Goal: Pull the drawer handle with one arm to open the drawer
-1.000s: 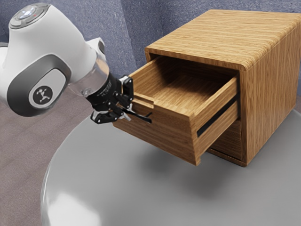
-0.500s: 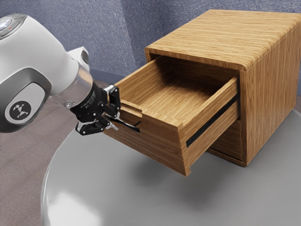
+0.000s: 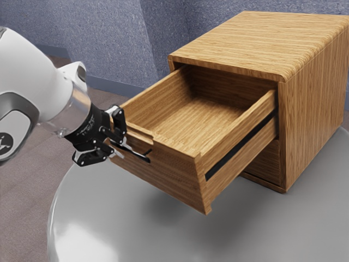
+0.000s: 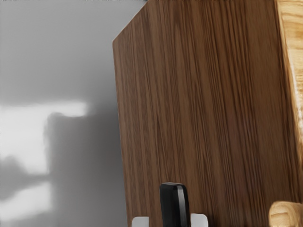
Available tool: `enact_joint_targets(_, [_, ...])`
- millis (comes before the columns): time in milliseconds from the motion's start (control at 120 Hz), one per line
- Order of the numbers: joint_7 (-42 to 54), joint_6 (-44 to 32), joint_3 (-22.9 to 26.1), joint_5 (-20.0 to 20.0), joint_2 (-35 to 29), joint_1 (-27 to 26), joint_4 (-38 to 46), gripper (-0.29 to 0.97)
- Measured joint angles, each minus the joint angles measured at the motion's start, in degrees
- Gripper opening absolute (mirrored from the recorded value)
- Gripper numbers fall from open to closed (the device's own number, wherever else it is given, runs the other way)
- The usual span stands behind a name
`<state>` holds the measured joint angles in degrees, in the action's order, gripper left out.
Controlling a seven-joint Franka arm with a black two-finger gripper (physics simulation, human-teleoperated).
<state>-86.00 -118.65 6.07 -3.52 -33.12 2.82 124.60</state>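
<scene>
While fingers clamp its handle, drawer stands open.

We see speckled blue-grey walls meeting at a corner, a brown carpeted floor, and a round, glossy grey table.

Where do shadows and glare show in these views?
Exterior view: the light wooden drawer casts a soft shadow on the round grey table beneath it, with a pale sheen along the table's near edge. Wrist view: bright glare patches break a dark shadow on the table beside the drawer.
</scene>
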Motion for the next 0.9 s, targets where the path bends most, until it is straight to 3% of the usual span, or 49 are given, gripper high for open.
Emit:
enact_joint_targets(250, [0.32,-1.14,-0.23,0.47,-3.11,2.25,1.36,0.39])
enact_joint_targets(467, [0.46,-0.42,0.33,0.72,-7.88,1.44,2.88,0.58])
enact_joint_targets(550, [0.38,3.53,2.95,0.36,-7.0,-3.49,-5.83,0.61])
enact_joint_targets(650, [0.29,11.23,5.28,0.02,3.11,-12.92,-27.25,0.64])
enact_joint_targets(758, [0.14,16.99,-1.84,-2.61,12.93,-34.84,-38.14,0.66])
enact_joint_targets(825, [0.07,19.26,-4.41,-3.64,17.91,-43.39,-40.78,0.66])
enact_joint_targets(900, [0.03,21.07,-6.37,-4.06,21.71,-48.52,-42.48,0.67])
